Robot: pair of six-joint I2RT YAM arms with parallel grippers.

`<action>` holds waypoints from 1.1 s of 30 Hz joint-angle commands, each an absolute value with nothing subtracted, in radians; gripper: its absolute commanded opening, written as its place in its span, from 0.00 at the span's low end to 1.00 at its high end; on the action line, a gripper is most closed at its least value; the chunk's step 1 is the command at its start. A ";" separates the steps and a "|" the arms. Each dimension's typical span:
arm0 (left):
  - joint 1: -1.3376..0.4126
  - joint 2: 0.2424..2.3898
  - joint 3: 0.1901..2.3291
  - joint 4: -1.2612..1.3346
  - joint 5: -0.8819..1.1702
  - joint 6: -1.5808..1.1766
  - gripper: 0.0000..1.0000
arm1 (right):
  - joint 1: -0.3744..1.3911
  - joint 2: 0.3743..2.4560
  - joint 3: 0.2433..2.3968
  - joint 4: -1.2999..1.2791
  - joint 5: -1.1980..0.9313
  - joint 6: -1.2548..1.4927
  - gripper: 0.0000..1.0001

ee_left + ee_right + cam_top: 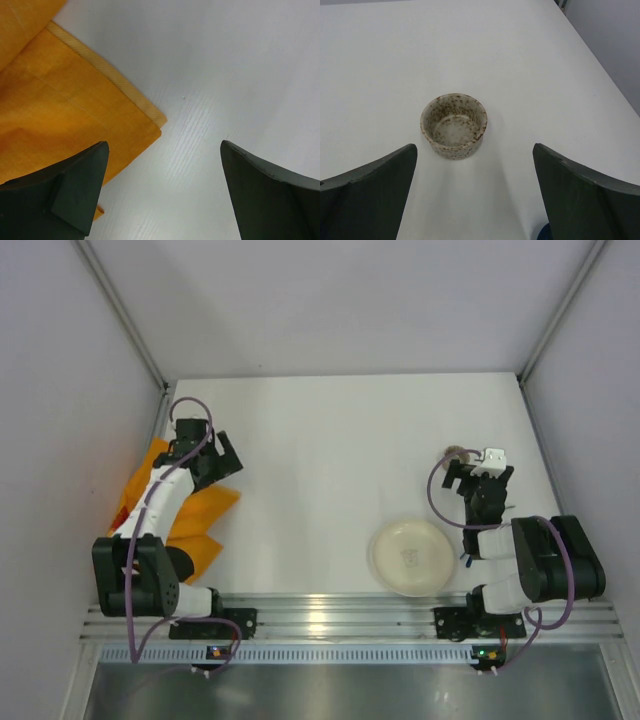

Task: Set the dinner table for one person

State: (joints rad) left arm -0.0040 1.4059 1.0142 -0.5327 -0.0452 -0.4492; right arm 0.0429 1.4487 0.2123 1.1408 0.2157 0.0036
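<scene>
The left gripper (165, 192) hung wide open and empty over the placemat (60, 105) corner by the tabletop's (330, 440) left edge, probably ready to take hold of it. The right gripper (475, 195), just as open and holding nothing, faced the cup (454, 126) near the right edge, lined up for a grasp. The plate (410, 556) sat by the near edge. The tabletop, plain white, flat and rectangular, spread out ahead of both arm bases.
</scene>
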 commanded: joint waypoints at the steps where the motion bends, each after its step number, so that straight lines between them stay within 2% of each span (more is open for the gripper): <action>1: 0.032 1.322 1.048 -0.565 -0.109 -0.489 0.98 | 0.038 1.450 0.241 1.189 0.215 0.020 1.00; 3: 0.035 1.319 1.045 -0.581 -0.094 -0.451 0.98 | 0.037 1.450 0.241 1.187 0.213 0.020 1.00; 10: 0.037 1.428 1.054 -0.773 -0.296 -0.477 0.98 | 0.037 1.450 0.241 1.189 0.215 0.021 0.99; 16: 0.049 1.498 0.965 -0.678 -0.215 -0.420 0.99 | 0.037 1.450 0.241 1.189 0.213 0.020 1.00; 26: 0.084 1.756 0.988 -0.608 -0.193 -0.399 0.95 | 0.037 1.450 0.241 1.189 0.215 0.020 1.00; 29: 0.100 1.824 1.005 -0.592 -0.175 -0.394 0.79 | 0.037 1.450 0.242 1.189 0.213 0.021 1.00; 30: 0.100 1.859 1.009 -0.585 -0.170 -0.394 0.70 | 0.038 1.450 0.242 1.186 0.213 0.018 1.00; 31: 0.100 1.879 1.017 -0.581 -0.155 -0.397 0.45 | 0.037 1.450 0.242 1.186 0.215 0.020 1.00; 32: 0.101 1.893 1.020 -0.577 -0.143 -0.399 0.34 | 0.040 1.450 0.242 1.186 0.215 0.021 1.00; 33: 0.100 1.914 1.022 -0.571 -0.132 -0.400 0.09 | 0.040 1.450 0.242 1.187 0.219 0.020 1.00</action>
State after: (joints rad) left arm 0.0849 1.7683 1.0817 -0.6514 -0.0711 -0.4149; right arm 0.0429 1.4487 0.2123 1.1408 0.2161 0.0036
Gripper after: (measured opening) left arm 0.297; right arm 0.996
